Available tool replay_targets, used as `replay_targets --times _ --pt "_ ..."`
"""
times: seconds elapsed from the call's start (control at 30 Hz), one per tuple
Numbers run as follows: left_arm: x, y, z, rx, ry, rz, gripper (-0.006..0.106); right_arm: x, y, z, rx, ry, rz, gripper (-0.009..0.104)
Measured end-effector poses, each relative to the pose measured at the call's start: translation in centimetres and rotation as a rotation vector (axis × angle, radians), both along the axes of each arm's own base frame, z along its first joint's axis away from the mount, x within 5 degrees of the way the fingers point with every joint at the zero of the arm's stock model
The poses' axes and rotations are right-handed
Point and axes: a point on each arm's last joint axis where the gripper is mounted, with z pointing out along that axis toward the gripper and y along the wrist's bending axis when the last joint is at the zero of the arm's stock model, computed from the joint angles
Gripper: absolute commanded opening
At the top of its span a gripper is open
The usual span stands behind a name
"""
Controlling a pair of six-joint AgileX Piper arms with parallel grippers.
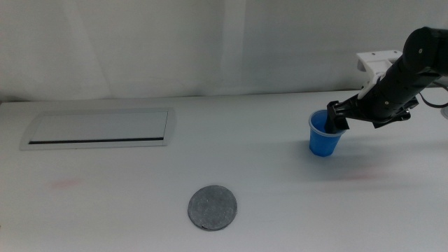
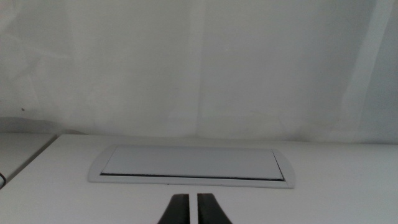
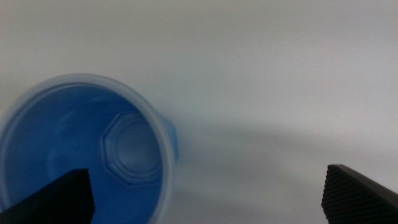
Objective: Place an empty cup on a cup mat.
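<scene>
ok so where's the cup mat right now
In the middle view the cup mat lies flat near the table's front edge, about centre, with nothing on it. The cup stands well off to its right and farther back, at the right tool.

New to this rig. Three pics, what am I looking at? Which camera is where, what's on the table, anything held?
Two robot arms work at a white table. The wide picture comes from a camera overlooking it; the other two come from cameras on each arm's wrist. The right gripper has reached the rim of the blue cup. Its wrist picture shows the jaws wide apart, one over the cup's mouth, so nothing is held. The cup is empty. The grey cup mat lies apart, nearer the camera. The left gripper waits, jaws nearly together, facing a white panel.
</scene>
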Motion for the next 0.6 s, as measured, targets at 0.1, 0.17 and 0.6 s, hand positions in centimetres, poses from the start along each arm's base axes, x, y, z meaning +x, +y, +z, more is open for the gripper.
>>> replay_targets --times 0.1,0.17,0.6 --pt "0.0 0.0 0.0 0.000 0.000 0.000 -0.003 0.2 0.0 -0.6 -0.002 0.004 -0.003 0.101" --pt "0.0 0.0 0.0 0.000 0.000 0.000 -0.003 0.3 0.0 -0.9 -0.002 0.005 -0.005 0.099" --pt "0.0 0.0 0.0 0.000 0.000 0.000 -0.003 0.6 0.4 -1.7 0.041 0.017 -0.035 -0.002"
